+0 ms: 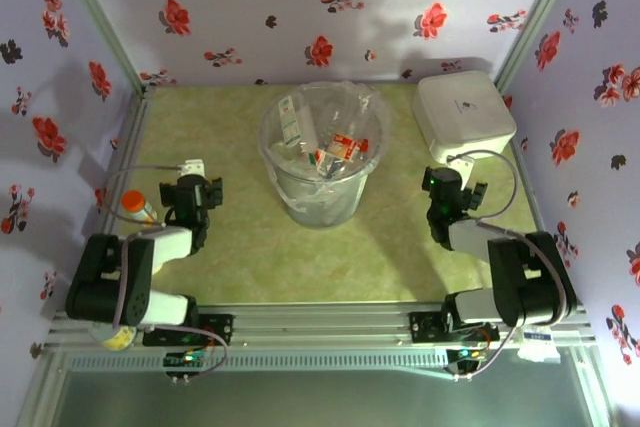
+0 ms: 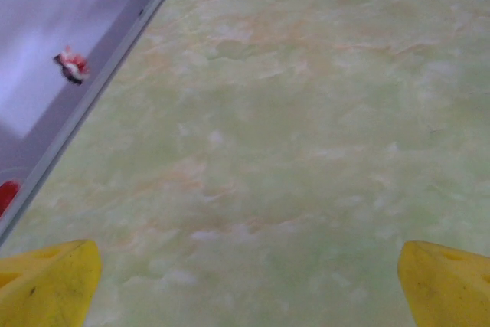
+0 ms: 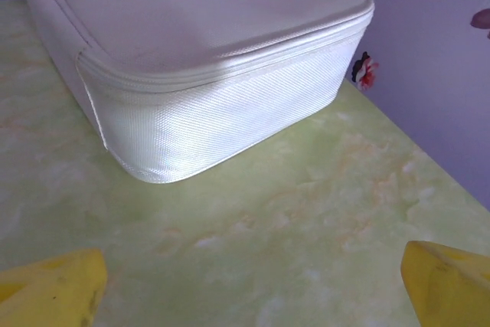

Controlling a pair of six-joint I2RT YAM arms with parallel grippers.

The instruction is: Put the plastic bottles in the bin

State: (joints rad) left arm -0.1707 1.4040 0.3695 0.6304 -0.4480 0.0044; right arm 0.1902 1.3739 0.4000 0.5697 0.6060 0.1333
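Top external: bottles (image 1: 338,150) lie inside the bin (image 1: 320,202), mid-table (image 1: 250,247) toward its far edge | left gripper (image 2: 246,273), right gripper (image 3: 249,281): both spread, holding nothing, near the side edges | step: binning apparently finished | next: probably only a check for stragglers.

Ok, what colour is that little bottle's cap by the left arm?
The cap is orange, clearest in the top view.

The left arm (image 1: 165,242) and the right arm (image 1: 482,235) are chunky black blocks joined by white tubes. A thin grey cable (image 1: 150,168) loops over each, and a tiny green light (image 1: 432,183) glows on the right one. Their fingers (image 2: 46,287) are bright yellow.
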